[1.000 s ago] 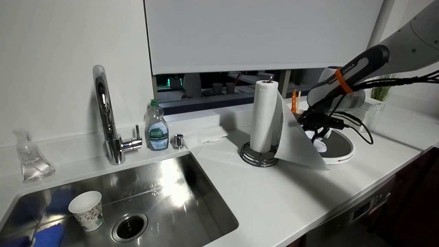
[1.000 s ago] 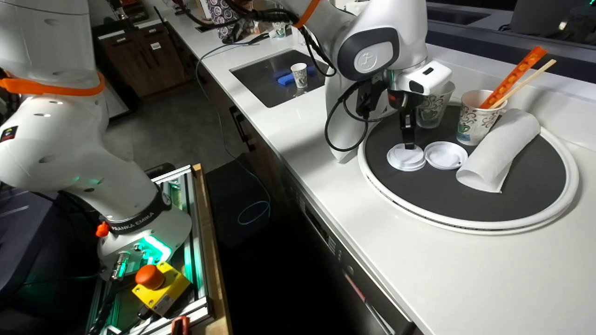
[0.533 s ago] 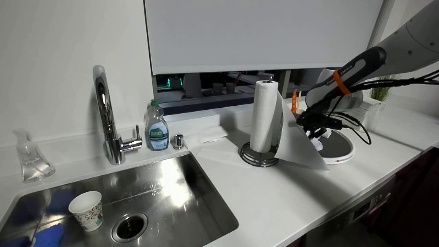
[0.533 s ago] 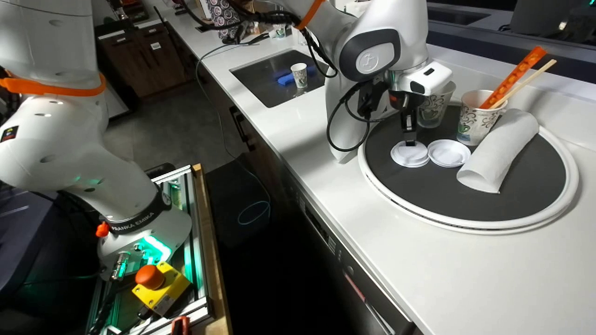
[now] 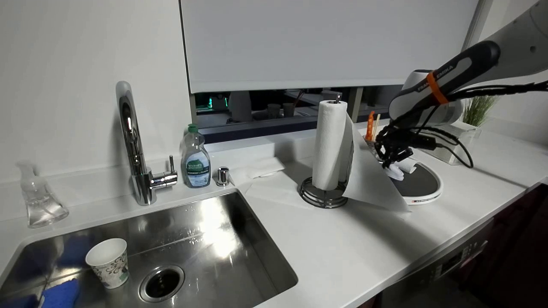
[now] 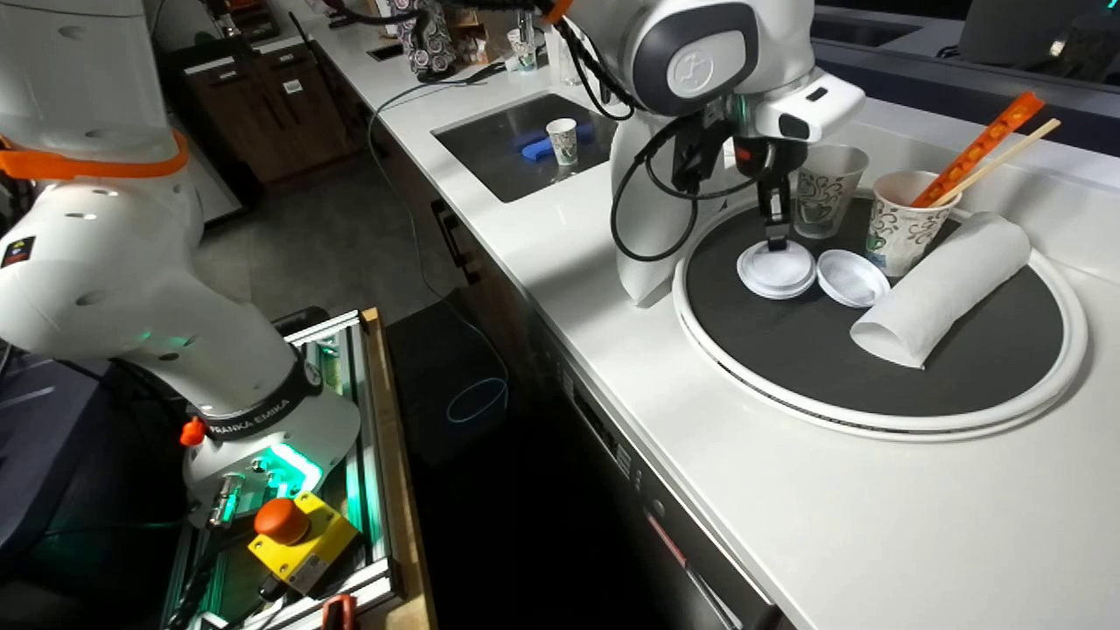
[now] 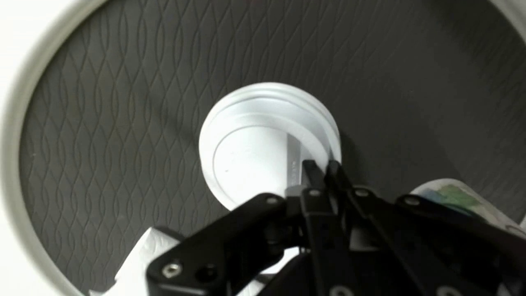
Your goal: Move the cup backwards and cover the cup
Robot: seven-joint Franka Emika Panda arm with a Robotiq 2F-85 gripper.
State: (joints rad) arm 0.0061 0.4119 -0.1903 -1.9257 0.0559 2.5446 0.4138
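Note:
My gripper [image 6: 776,246] points down over the round grey tray [image 6: 884,376], its fingers closed on the rim of a white lid [image 6: 774,271]. In the wrist view the rim of the lid [image 7: 254,160] passes between the fingertips of the gripper [image 7: 321,165]. The lid seems slightly raised, with a shadow beside it. Against it leans a second, tilted lid [image 6: 853,278]. Just behind the gripper stands an upright patterned paper cup [image 6: 825,201]. Another cup [image 6: 906,229] holds an orange stick and a wooden stick. A further cup [image 5: 109,267] stands in the sink.
A curled white paper sheet [image 6: 945,293] lies across the tray. A paper towel roll [image 5: 329,145] on its stand, with a loose hanging sheet, stands close beside the arm. The wall ledge runs behind the cups. A faucet [image 5: 137,158] and soap bottle [image 5: 197,162] are by the sink.
The jaws have closed on the lid, and my gripper has risen a little with it. The second lid has tipped up. Cups, sticks and paper on the tray have shifted slightly.

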